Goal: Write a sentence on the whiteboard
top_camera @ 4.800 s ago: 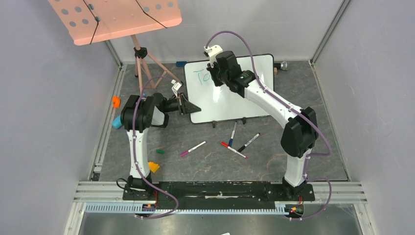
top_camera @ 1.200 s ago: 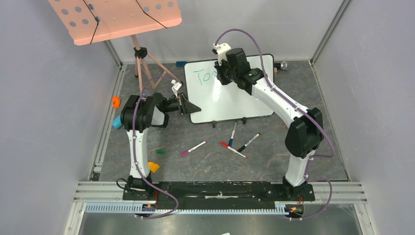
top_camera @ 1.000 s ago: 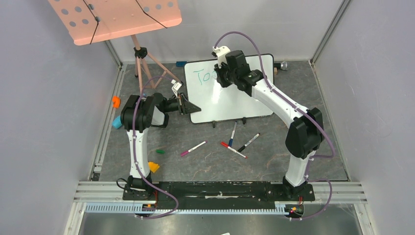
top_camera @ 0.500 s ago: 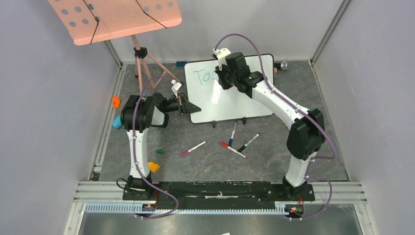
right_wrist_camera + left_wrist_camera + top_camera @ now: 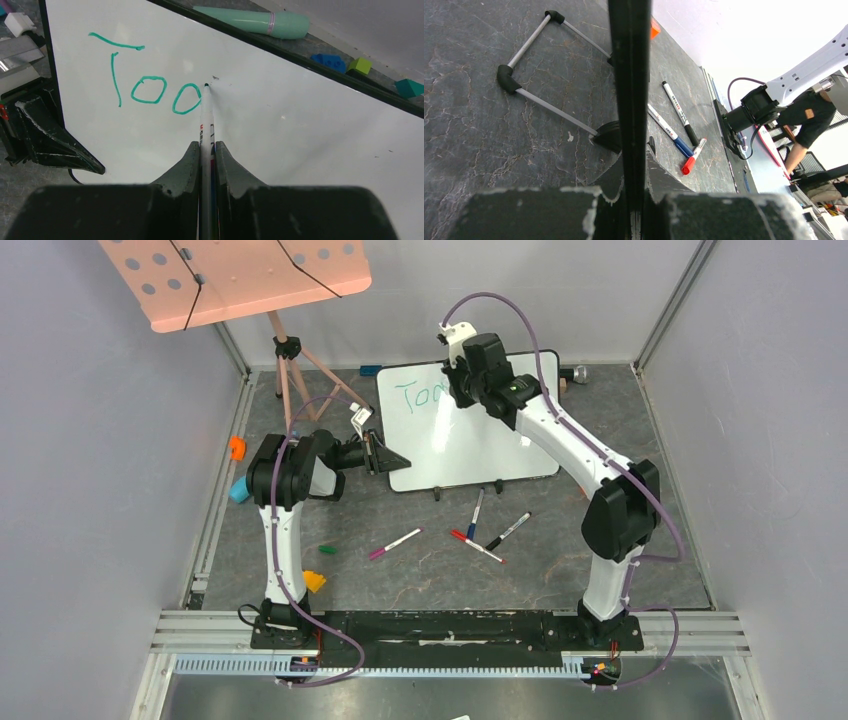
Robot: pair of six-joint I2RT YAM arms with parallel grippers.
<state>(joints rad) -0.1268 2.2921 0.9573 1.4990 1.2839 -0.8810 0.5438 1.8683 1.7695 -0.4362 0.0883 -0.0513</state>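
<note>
The whiteboard [image 5: 480, 435] leans at the back of the table. Teal letters "Too" [image 5: 145, 82] run along its upper left and also show in the top view [image 5: 420, 395]. My right gripper [image 5: 206, 146] is shut on a white marker [image 5: 205, 120] whose tip touches the board at the top right of the last loop. From above it hangs over the board's upper middle [image 5: 460, 390]. My left gripper [image 5: 635, 167] is shut on the board's black left edge [image 5: 629, 75], low on its left side [image 5: 390, 460].
A pink music stand [image 5: 235, 275] rises at the back left. Several markers [image 5: 478, 530] lie in front of the board, with caps and small orange pieces [image 5: 314, 581] on the left. A teal cylinder [image 5: 252, 22] and blocks [image 5: 330, 61] lie behind the board.
My right gripper moved right along the board's top while writing; the letters grew from "To" to a second loop after it. The left arm has not moved.
</note>
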